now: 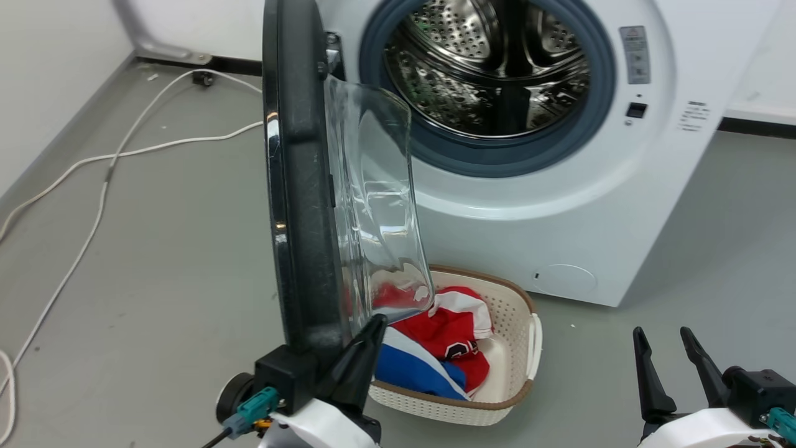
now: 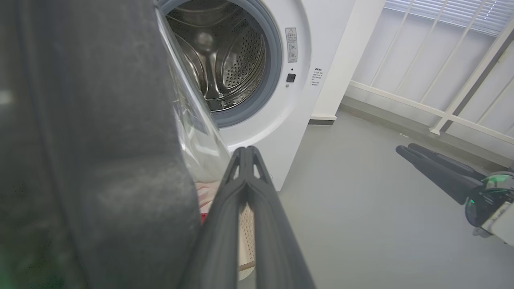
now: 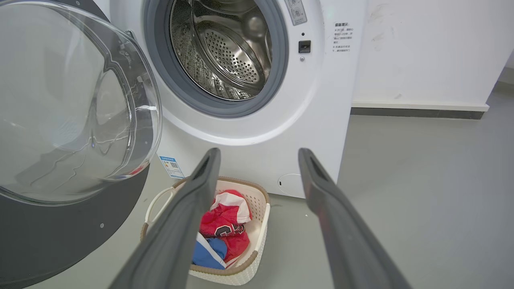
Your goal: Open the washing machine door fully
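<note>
Grey floor below; left gripper, fingers seemingly pinched shut, empty, glossy black glass-bowled washing machine door just at its left. One slip could scrape that glass.

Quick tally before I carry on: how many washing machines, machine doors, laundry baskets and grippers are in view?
washing machine: 1
washing machine door: 1
laundry basket: 1
grippers: 2 (left gripper, right gripper)
Total: 5
</note>
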Available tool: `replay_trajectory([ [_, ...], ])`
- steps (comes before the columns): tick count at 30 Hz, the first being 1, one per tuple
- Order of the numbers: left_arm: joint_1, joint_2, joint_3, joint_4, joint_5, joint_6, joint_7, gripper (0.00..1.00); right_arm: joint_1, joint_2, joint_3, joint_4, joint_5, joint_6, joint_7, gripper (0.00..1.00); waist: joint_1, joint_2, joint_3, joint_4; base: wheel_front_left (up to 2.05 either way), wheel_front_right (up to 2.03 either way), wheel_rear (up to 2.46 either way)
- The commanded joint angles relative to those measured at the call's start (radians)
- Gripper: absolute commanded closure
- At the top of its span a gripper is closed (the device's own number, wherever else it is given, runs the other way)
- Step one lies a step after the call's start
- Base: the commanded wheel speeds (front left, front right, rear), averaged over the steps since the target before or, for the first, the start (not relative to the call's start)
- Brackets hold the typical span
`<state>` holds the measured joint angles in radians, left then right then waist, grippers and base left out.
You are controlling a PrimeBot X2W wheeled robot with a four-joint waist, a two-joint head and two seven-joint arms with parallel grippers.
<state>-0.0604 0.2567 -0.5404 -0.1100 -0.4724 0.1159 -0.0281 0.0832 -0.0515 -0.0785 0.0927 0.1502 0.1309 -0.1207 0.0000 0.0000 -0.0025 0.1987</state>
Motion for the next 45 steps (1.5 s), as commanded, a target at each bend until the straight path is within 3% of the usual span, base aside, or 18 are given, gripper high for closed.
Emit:
replay_trajectory([
  [1,0.015,0.016,0.028,-0.007,-0.006,0.021,-0.003,1.00,-0.009,0.002,-0.002,0.001,0.008,0.000,0.000,0.00,0.0000,0.0000,0.001,0.034,0.00,0.00,0.00],
  [12,0.039,0.058,0.104,-0.008,-0.029,0.058,-0.025,1.00,-0.026,0.002,-0.010,-0.006,0.002,0.000,0.002,0.00,0.0000,0.0000,0.012,0.142,0.00,0.00,0.00],
  [21,0.013,0.134,0.232,0.050,-0.093,0.037,-0.076,1.00,-0.043,0.002,-0.018,-0.013,-0.006,0.000,0.009,0.00,0.0000,0.0000,0.040,0.177,0.00,0.00,0.00],
  [33,-0.095,0.228,0.376,0.236,-0.194,-0.056,-0.137,1.00,-0.087,0.002,0.033,-0.017,-0.021,0.000,0.023,0.00,0.0000,0.0000,0.109,0.117,0.00,0.00,0.00],
  [45,-0.182,0.320,0.497,0.476,-0.280,-0.143,-0.186,1.00,-0.113,0.002,0.021,-0.012,-0.020,0.000,0.024,0.00,0.0000,0.0000,0.152,0.067,0.00,0.00,0.00],
])
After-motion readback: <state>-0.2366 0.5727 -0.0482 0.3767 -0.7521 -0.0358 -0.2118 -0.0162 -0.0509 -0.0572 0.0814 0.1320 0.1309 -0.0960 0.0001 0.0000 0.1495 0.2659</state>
